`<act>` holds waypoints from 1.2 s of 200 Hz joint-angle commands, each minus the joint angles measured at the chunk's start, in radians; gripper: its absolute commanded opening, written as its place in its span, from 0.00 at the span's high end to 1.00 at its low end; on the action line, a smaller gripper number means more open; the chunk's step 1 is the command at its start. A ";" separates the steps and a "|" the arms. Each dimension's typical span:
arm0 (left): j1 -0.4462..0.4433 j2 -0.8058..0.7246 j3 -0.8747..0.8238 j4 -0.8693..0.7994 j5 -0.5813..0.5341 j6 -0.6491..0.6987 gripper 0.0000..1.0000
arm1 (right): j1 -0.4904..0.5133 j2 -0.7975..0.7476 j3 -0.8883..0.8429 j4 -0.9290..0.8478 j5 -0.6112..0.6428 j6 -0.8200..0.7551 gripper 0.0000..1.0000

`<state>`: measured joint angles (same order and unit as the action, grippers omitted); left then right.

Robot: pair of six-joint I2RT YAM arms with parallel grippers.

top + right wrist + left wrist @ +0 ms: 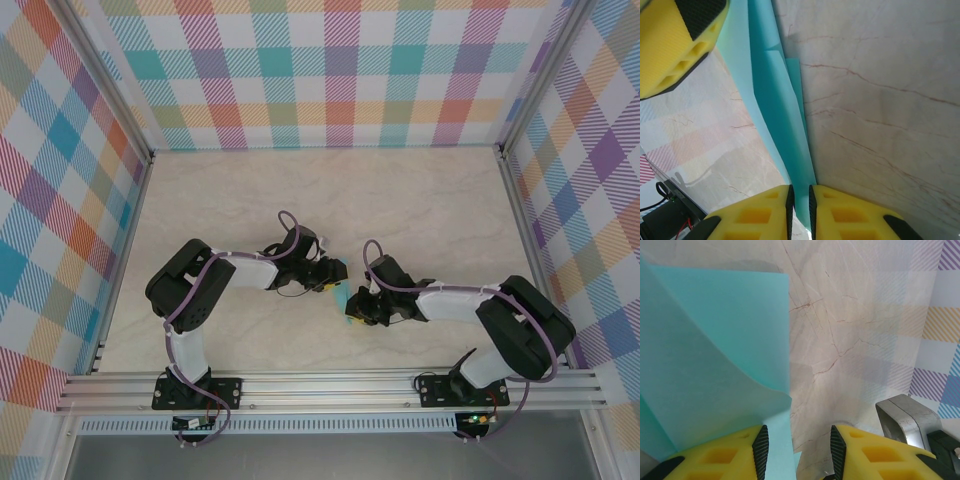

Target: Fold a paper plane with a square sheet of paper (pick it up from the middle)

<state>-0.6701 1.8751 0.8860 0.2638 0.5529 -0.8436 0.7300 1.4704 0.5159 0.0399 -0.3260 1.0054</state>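
the right pincer (800, 204) is slightly open around the folded blue-green paper sheet (782, 110) over the desk (880, 100), the left pincer (796, 450) sits half open at its edge, so i think it should close slowly, with the fold straight

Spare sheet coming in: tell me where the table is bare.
Free: the far half of the table, up to the plaid back wall, and the near strip between the arm bases. Crowded: the centre, where both arms meet at the turquoise paper.

A lab test cell: marble-look tabletop (400, 200), aluminium frame rail (330, 385), and plaid-printed walls (320, 70) boxing it in.
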 commanded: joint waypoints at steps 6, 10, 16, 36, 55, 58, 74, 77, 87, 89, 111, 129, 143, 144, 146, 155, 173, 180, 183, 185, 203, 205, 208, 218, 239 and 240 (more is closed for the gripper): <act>-0.019 0.054 -0.010 -0.090 -0.021 0.023 0.60 | 0.017 -0.016 0.008 -0.046 -0.015 -0.041 0.80; -0.018 0.056 -0.010 -0.090 -0.019 0.024 0.60 | 0.017 -0.016 0.013 -0.049 -0.013 -0.043 0.80; -0.019 0.056 -0.011 -0.090 -0.019 0.024 0.60 | 0.019 -0.017 0.019 -0.055 -0.010 -0.046 0.79; -0.019 0.056 -0.012 -0.090 -0.019 0.023 0.60 | 0.023 -0.021 0.034 -0.072 0.001 -0.056 0.78; -0.018 0.058 -0.012 -0.090 -0.018 0.023 0.60 | 0.028 -0.028 0.044 -0.086 0.018 -0.061 0.76; -0.019 0.057 -0.011 -0.090 -0.017 0.024 0.60 | 0.028 -0.030 0.045 -0.089 0.021 -0.063 0.75; -0.019 0.056 -0.011 -0.092 -0.017 0.023 0.60 | 0.032 -0.044 0.049 -0.090 0.034 -0.070 0.73; -0.018 0.056 -0.012 -0.092 -0.017 0.024 0.60 | 0.034 -0.047 0.050 -0.088 0.036 -0.072 0.72; -0.019 0.056 -0.011 -0.092 -0.016 0.024 0.60 | 0.040 -0.050 0.057 -0.094 0.042 -0.080 0.72; -0.019 0.057 -0.011 -0.092 -0.016 0.024 0.60 | 0.041 -0.049 0.060 -0.097 0.043 -0.081 0.72; -0.019 0.059 -0.012 -0.090 -0.013 0.026 0.60 | 0.046 -0.025 0.081 -0.116 0.051 -0.097 0.74; -0.019 0.061 -0.010 -0.091 -0.013 0.026 0.60 | 0.048 0.001 0.090 -0.110 0.048 -0.097 0.76; -0.018 0.059 -0.011 -0.091 -0.011 0.025 0.60 | 0.049 0.016 0.093 -0.123 0.060 -0.091 0.78; -0.017 0.059 -0.011 -0.091 -0.011 0.026 0.60 | 0.049 0.016 0.092 -0.123 0.062 -0.091 0.78; -0.018 0.059 -0.012 -0.091 -0.011 0.026 0.60 | 0.049 0.018 0.092 -0.123 0.063 -0.092 0.78; -0.019 0.059 -0.011 -0.092 -0.011 0.026 0.60 | 0.049 0.023 0.089 -0.128 0.069 -0.089 0.80; -0.019 0.060 -0.010 -0.093 -0.011 0.026 0.60 | 0.049 0.031 0.087 -0.138 0.084 -0.085 0.82; -0.018 0.061 -0.010 -0.094 -0.011 0.027 0.60 | 0.049 0.033 0.082 -0.135 0.085 -0.081 0.84; -0.019 0.060 -0.009 -0.094 -0.011 0.027 0.60 | 0.050 0.033 0.081 -0.132 0.085 -0.079 0.85; -0.018 0.061 -0.010 -0.095 -0.011 0.027 0.60 | 0.049 0.033 0.078 -0.130 0.084 -0.079 0.86; -0.017 0.061 -0.007 -0.099 -0.012 0.030 0.60 | 0.049 0.034 0.063 -0.109 0.073 -0.070 0.89; -0.018 0.061 -0.008 -0.100 -0.012 0.030 0.60 | 0.049 0.034 0.062 -0.109 0.074 -0.068 0.90; -0.018 0.061 -0.007 -0.101 -0.013 0.030 0.60 | 0.049 0.035 0.061 -0.108 0.074 -0.066 0.90; -0.019 0.061 -0.008 -0.103 -0.014 0.029 0.60 | 0.049 0.041 0.055 -0.110 0.071 -0.057 0.91; -0.019 0.059 -0.010 -0.104 -0.015 0.032 0.60 | 0.049 0.045 0.020 -0.065 0.047 -0.028 0.91; -0.019 0.059 -0.009 -0.104 -0.015 0.032 0.60 | 0.050 0.045 0.018 -0.064 0.047 -0.027 0.91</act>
<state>-0.6701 1.8767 0.8883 0.2607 0.5571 -0.8398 0.7734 1.4975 0.5785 -0.0429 -0.2646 0.9417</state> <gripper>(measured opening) 0.403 0.083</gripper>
